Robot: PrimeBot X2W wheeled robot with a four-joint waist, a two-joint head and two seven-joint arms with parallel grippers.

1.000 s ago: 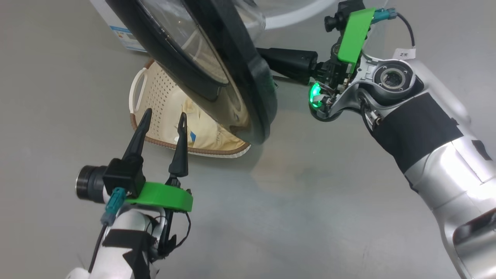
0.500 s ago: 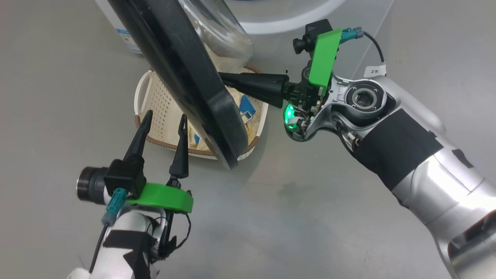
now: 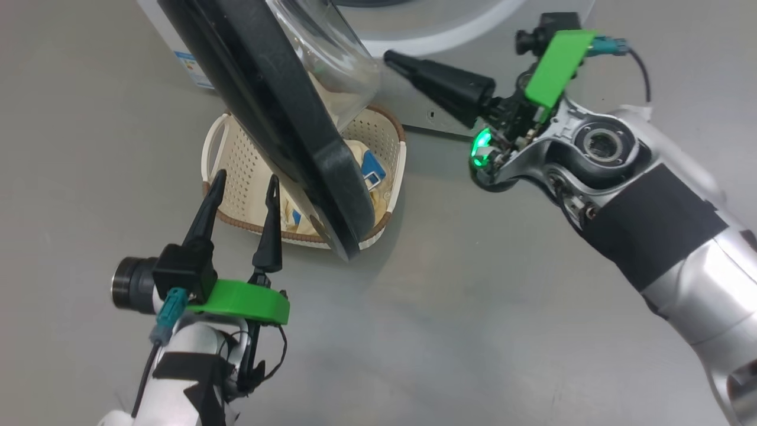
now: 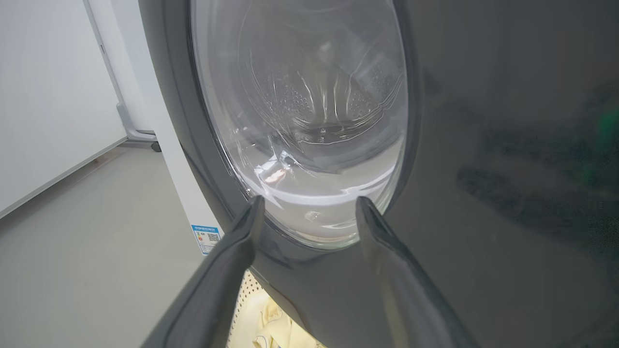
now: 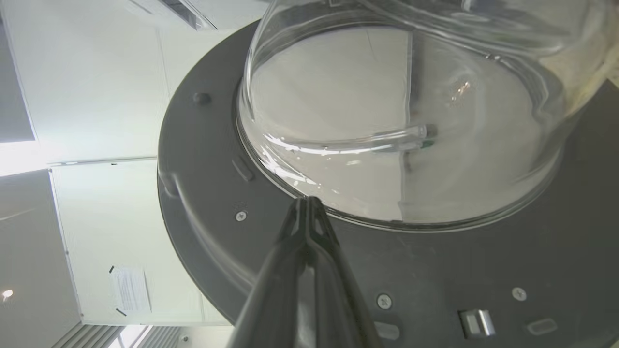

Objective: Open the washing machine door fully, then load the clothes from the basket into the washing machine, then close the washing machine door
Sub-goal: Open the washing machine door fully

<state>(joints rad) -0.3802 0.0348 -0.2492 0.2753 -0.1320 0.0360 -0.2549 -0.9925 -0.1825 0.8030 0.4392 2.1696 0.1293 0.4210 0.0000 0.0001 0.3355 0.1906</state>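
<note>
Since a second ago your right gripper (image 3: pixel 391 57), long dark fingers shut on nothing, has drawn back from the large round glossy black washing machine door (image 3: pixel 284 118), which has swung wider off the big white front-loading washing machine (image 3: pixel 443 35). It overhangs the small cream perforated plastic basket (image 3: pixel 236 220) of pale cream-yellow clothes (image 3: pixel 358 155). Your left gripper (image 3: pixel 246 176) waits wide open, empty, at the basket's near rim; the door is probably open far enough.
</note>
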